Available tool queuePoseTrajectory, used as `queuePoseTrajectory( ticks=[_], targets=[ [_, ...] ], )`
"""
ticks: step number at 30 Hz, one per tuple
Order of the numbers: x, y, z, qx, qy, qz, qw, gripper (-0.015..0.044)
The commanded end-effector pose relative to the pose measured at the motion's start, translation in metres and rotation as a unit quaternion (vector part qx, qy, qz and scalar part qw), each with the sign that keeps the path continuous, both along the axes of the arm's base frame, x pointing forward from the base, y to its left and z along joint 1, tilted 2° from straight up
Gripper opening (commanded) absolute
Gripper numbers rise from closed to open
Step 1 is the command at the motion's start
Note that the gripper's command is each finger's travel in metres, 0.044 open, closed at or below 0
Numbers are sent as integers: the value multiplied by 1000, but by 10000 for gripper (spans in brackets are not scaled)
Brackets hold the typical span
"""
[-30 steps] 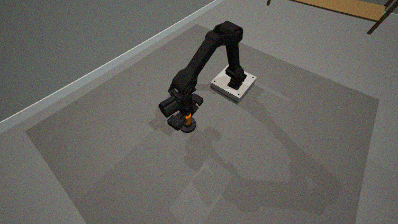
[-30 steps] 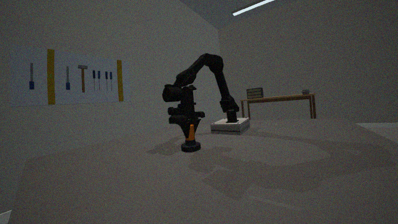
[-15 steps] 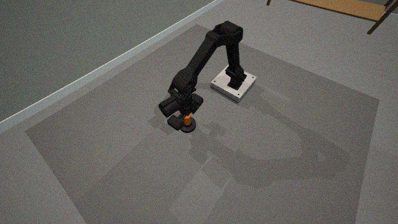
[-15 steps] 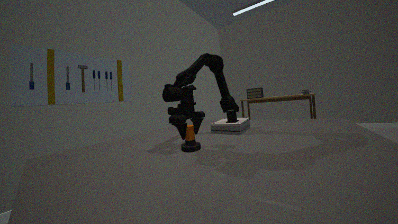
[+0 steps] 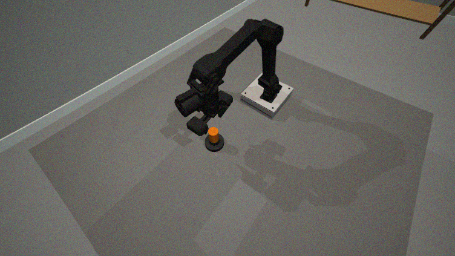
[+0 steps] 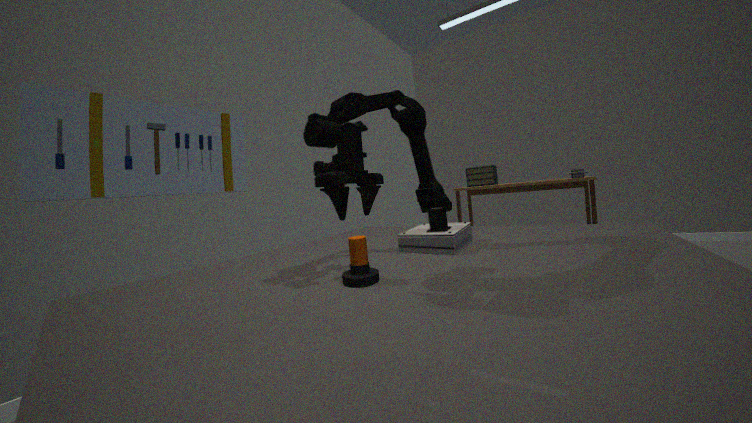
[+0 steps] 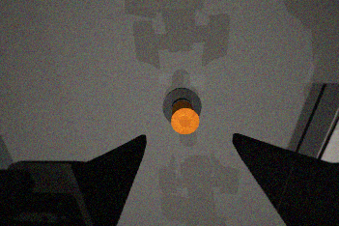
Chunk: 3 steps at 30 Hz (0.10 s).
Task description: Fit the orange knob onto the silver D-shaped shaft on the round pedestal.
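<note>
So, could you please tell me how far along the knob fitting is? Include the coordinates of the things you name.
Nearly finished, it seems: the orange knob (image 5: 213,135) (image 6: 358,251) (image 7: 184,121) stands upright on the dark round pedestal (image 5: 214,149) (image 6: 360,280) (image 7: 167,105), no silver shaft showing. Nothing is in hand; the open gripper (image 6: 354,217) (image 7: 187,138) hovers above. Probably only moving clear is left, though the flat's alignment is hidden.

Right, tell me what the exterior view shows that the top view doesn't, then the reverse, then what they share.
Only exterior: a hammer hanging on the wall, a ceiling light, and the gripper's open fingers in clear outline above the knob.

Only top: the white baseboard along the wall.

Both: the black arm on its white base plate, the orange knob upright on the dark round pedestal, and a wooden table.
</note>
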<state>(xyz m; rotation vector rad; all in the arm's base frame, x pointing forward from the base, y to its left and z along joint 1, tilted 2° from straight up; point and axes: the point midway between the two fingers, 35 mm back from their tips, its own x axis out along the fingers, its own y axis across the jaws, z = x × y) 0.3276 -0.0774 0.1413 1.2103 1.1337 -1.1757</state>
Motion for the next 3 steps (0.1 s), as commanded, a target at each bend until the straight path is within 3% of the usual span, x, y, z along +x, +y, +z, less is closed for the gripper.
queuePoseTrajectory(
  ticks=[1, 3],
  targets=[
    [1, 0, 1, 0, 1, -3, 1000, 440],
    [1, 0, 1, 0, 1, -3, 1000, 440]
  ],
)
